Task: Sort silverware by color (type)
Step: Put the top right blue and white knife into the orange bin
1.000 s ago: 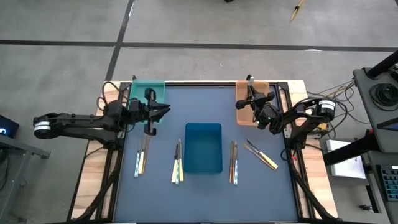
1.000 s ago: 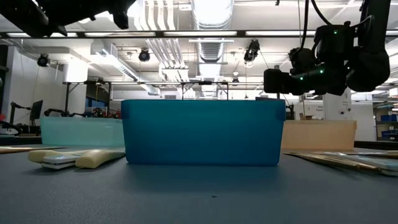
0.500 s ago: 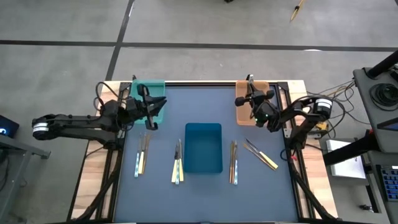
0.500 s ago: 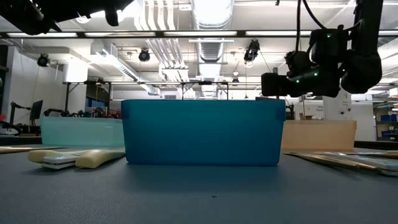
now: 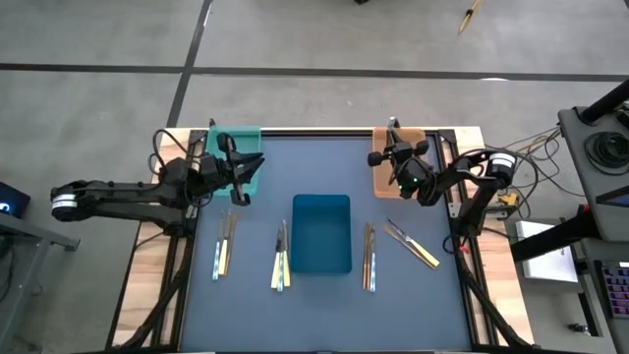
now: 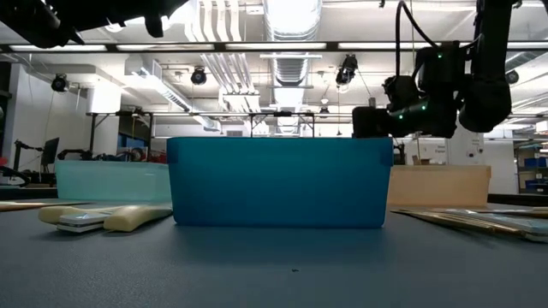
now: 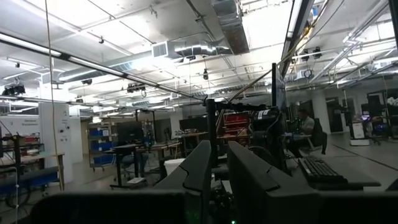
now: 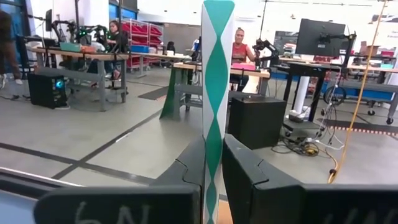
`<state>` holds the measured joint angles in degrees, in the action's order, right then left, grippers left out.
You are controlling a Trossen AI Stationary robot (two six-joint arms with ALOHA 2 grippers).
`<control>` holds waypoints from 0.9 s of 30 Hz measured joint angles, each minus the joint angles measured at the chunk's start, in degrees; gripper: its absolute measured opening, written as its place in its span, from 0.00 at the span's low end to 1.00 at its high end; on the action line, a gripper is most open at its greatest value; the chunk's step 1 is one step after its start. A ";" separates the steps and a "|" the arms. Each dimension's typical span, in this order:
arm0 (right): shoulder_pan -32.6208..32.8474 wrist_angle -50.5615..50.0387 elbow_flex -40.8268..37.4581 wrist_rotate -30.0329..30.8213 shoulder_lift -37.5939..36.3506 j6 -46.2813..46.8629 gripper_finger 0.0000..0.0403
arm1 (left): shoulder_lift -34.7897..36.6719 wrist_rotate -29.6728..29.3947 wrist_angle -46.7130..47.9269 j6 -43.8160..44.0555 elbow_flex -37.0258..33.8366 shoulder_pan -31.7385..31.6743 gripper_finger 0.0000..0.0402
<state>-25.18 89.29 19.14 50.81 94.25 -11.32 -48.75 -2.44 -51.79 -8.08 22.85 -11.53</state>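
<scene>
Since the silverware [image 5: 283, 258] lies flat in four small clusters around the blue tray [image 5: 321, 233] at mid-frame, I judge it light, stiff, slippery; I'd pinch mid-handle. My left tool [image 5: 236, 169] and right tool [image 5: 395, 160] are both closed, the left empty, the right holding a piece of silverware, above.

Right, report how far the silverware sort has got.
Done: nothing visible; the blue tray looks empty, and the teal tray and orange tray are partly hidden. In hand: a piece of silverware, in the right gripper; left gripper and right gripper hover shut. Left: all the silverware on the table.
</scene>
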 joint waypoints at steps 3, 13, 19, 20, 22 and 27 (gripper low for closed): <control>0.01 0.02 0.00 0.02 0.50 0.03 0.06 | 0.00 0.00 -0.01 -0.25 0.00 0.00 0.09; 0.01 -0.06 0.00 0.13 0.71 0.34 0.16 | 0.00 0.00 0.13 -0.48 0.00 0.00 0.09; 0.05 -0.22 -0.02 0.13 0.71 0.41 0.21 | 0.00 0.00 0.19 -0.48 0.00 0.00 0.09; 0.16 -0.25 -0.02 0.13 0.71 0.40 0.21 | 0.00 0.00 0.20 -0.48 0.00 0.00 0.09; 0.31 -0.25 -0.02 0.11 0.71 0.40 0.22 | 0.00 0.00 0.21 -0.50 0.00 0.00 0.09; 0.56 -0.30 -0.02 0.14 0.71 0.30 0.21 | 0.00 0.00 0.30 -0.54 0.00 0.00 0.09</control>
<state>-24.62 88.99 19.11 50.95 94.96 -11.02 -48.75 -2.44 -51.49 -8.61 22.85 -11.53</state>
